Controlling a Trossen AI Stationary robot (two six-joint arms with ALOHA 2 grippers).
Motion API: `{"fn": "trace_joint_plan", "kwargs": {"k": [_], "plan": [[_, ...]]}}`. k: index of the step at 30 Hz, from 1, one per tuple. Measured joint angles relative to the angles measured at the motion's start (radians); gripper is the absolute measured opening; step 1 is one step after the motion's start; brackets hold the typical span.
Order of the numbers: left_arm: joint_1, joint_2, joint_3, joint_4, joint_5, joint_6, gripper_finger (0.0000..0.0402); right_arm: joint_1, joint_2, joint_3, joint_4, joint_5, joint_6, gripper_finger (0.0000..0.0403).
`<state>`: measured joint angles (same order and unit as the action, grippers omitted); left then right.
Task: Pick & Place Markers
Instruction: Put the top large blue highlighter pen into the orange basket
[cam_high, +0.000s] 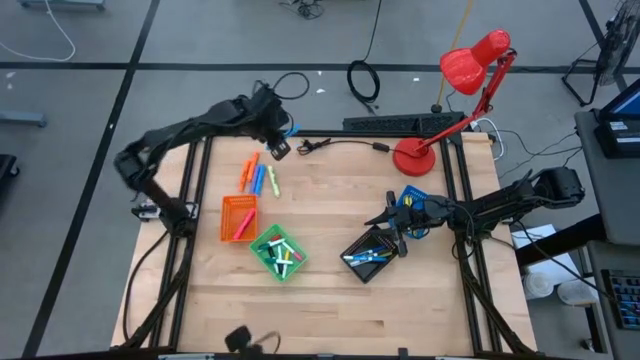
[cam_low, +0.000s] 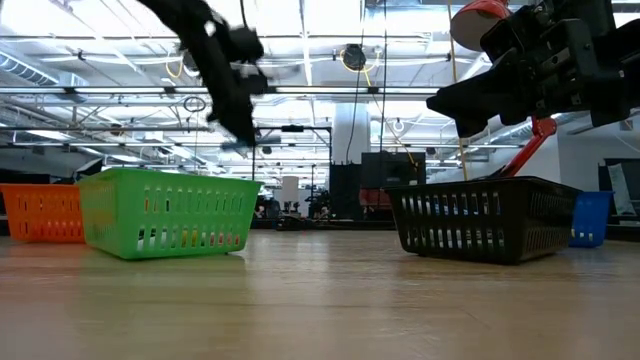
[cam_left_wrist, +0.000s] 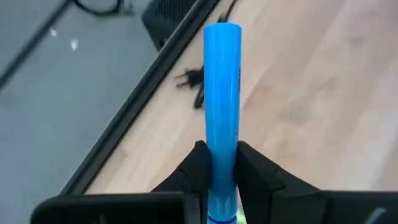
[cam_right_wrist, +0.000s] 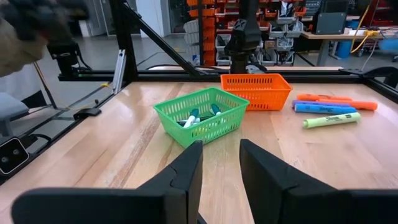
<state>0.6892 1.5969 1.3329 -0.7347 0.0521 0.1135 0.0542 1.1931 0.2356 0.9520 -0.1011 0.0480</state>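
Clamping a blue marker near its lower end, the left hand sits raised near the surface's far edge; the grip is low on the barrel, so a swing could tip it loose; the right hand, fingers a little apart and empty, hovers by the black tray near the right edge; loose markers lie beside the orange tray.

Open tabletop is left along the near edge; the middle is open too, between the green tray (orange tray beside it) and black tray.
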Motion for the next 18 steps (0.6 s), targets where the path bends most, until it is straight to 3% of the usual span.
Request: {"fn": "trace_joint_plan", "kwargs": {"k": [5, 10, 13, 18], "plan": [[-0.133, -0.197, -0.064, 0.003, -0.082, -0.104, 0.0057, 0.0, 0.0, 0.0, 0.0, 0.0, 0.0, 0.0093], [-0.303, -0.406, -0.251, -0.003, -0.296, -0.301, 0.0057, 0.0, 0.0, 0.0, 0.0, 0.0, 0.0, 0.0093], [-0.404, -0.548, -0.394, -0.02, -0.39, -0.526, 0.0057, 0.0, 0.0, 0.0, 0.0, 0.0, 0.0, 0.0093], [-0.594, -0.736, -0.617, -0.019, -0.46, -0.98, 0.0057, 0.0, 0.0, 0.0, 0.0, 0.0, 0.0, 0.0093]]}}
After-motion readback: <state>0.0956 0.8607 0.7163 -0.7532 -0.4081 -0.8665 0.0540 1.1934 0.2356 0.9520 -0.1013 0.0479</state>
